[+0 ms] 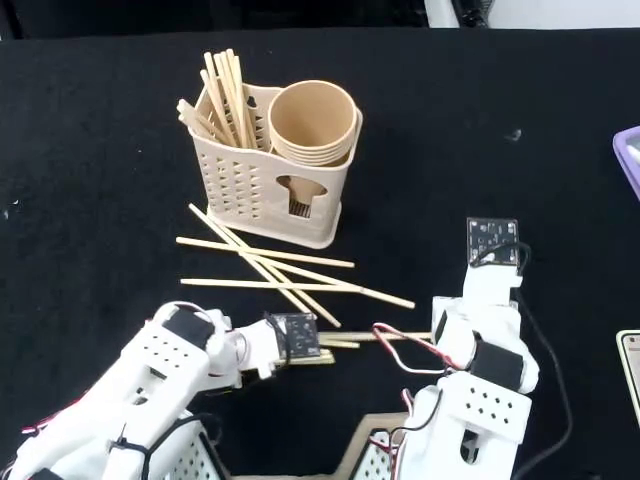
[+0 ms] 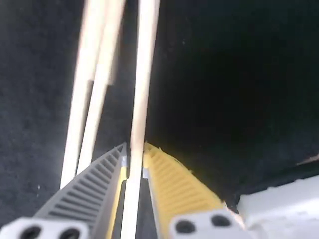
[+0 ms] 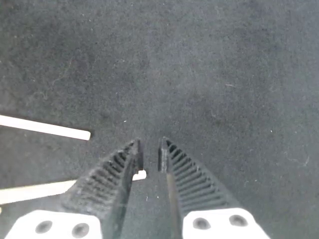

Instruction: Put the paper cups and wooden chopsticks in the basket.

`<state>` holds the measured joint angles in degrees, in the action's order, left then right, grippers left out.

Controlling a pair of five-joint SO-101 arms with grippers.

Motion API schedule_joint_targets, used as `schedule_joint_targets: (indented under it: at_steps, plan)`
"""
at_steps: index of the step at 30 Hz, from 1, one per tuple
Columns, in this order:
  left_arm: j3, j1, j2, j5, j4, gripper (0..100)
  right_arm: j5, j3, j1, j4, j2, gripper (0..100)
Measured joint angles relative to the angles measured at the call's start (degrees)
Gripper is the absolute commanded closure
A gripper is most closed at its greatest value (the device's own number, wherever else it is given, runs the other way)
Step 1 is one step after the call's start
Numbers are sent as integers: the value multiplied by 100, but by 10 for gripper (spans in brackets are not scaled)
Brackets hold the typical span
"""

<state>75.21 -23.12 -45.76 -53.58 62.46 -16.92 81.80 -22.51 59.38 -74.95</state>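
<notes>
The cream basket (image 1: 250, 190) stands at the table's far middle with stacked paper cups (image 1: 312, 120) and several wooden chopsticks (image 1: 225, 90) in it. More loose chopsticks (image 1: 265, 250) lie crossed on the black cloth in front of it. My left gripper (image 1: 322, 348) (image 2: 135, 152) sits low at the front and is shut on one chopstick (image 2: 142, 74) (image 1: 345, 343); two others (image 2: 92, 89) lie beside it. My right gripper (image 3: 150, 149) hangs over bare cloth at the front right, its jaws almost together with nothing between them. A chopstick end (image 3: 75, 132) lies close by.
A purple object (image 1: 628, 160) pokes in at the right edge, with a pale one (image 1: 630, 370) below it. Red wires (image 1: 400, 345) loop between the two arms. Open black cloth lies right of the basket.
</notes>
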Motion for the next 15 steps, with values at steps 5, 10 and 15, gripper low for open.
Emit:
schedule_joint_targets:
  at_steps: [5, 10, 15]
  plan:
    - [-475, 9, 0, 18, 756, 970, 0, 0, 0, 0, 0, 926]
    - [-1248, 9, 0, 9, 1424, 970, 0, 0, 0, 0, 0, 926]
    - [-2013, -202, 0, -88, 2259, 971, 0, 0, 0, 0, 0, 928]
